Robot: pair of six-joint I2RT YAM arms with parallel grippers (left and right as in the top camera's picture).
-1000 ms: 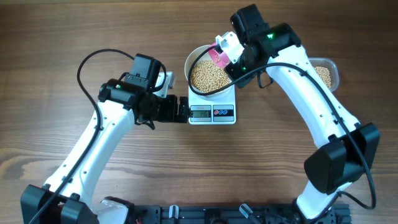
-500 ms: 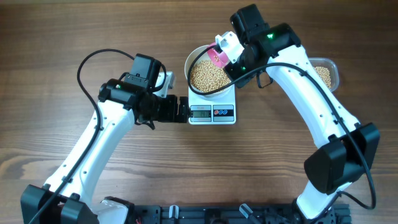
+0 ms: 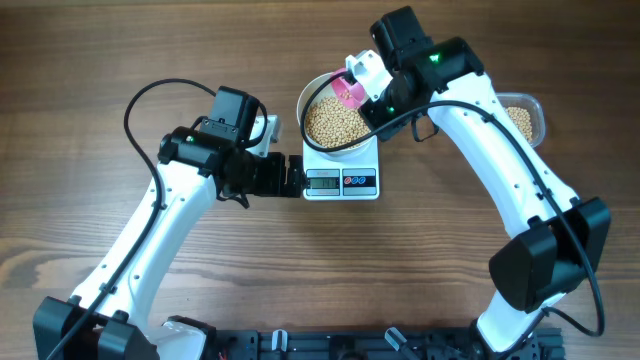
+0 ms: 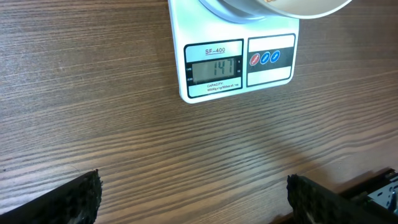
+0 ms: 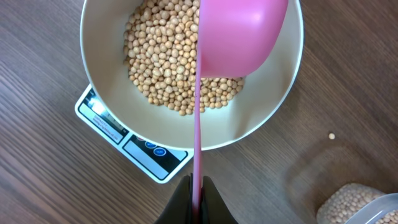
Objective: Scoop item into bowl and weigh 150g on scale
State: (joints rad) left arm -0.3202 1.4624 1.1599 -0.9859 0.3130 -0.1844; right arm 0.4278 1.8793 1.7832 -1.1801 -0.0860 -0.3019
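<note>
Beans [image 5: 165, 68] — located where, working outward from the right gripper [image 5: 194, 198]?

Clamped on the thin handle of a pink scoop [image 5: 242, 37], both fingers pressed against it. Scoop's cup over the white bowl [image 5: 277, 121], covering part of the tan heap inside. Bowl seated on the scale [image 5: 134, 146]. Further out, one stray bean [image 5: 331, 136] on the wood table [image 5: 37, 174], and more of them in a clear tub [image 5: 357, 205] (only a corner of it in the wrist view).

And the left gripper [image 4: 193, 202]?

Spread wide, dark fingers [image 4: 62, 199] at the two bottom corners of its own view, holding nothing. Near the scale but apart from it, over bare wood.

Anything readable?

"SF-400" printed above the grey display [image 4: 214, 67], "147" showing on it. Smaller print around the display, too fine to make out. Beside it, a panel with one red and two blue round buttons [image 4: 265, 58].
</note>
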